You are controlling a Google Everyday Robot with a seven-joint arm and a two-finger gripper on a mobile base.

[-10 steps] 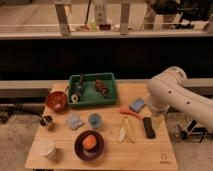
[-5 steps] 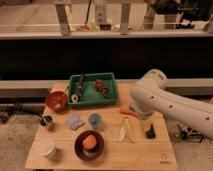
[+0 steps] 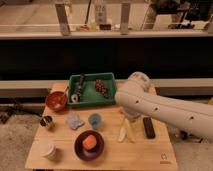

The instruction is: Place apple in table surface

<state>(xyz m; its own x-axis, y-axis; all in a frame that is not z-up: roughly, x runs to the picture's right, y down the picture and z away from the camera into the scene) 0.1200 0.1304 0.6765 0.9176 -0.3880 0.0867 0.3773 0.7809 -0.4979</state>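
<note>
The apple (image 3: 89, 142), small and orange-red, lies on the dark maroon plate (image 3: 79, 150) at the front of the light tan table surface (image 3: 145, 159), left of centre. My white arm (image 3: 150, 105) reaches in from the right over the table's right middle, its rounded end near the green tray's right corner. The gripper itself does not show; the arm hides it. The arm stands behind and to the right of the apple, apart from it.
A green tray (image 3: 90, 98) with dark items sits at the back. A reddish-brown bowl (image 3: 56, 100), a small dark can (image 3: 47, 122), a grey-blue cloth (image 3: 75, 121), a blue cup (image 3: 94, 120) and a white cup (image 3: 48, 150) stand left. A pale peel (image 3: 123, 133) and a black bar (image 3: 148, 127) lie right.
The arm has swung leftward over the table and now covers the long orange-red piece and the blue item. The apple and plate have not moved.
</note>
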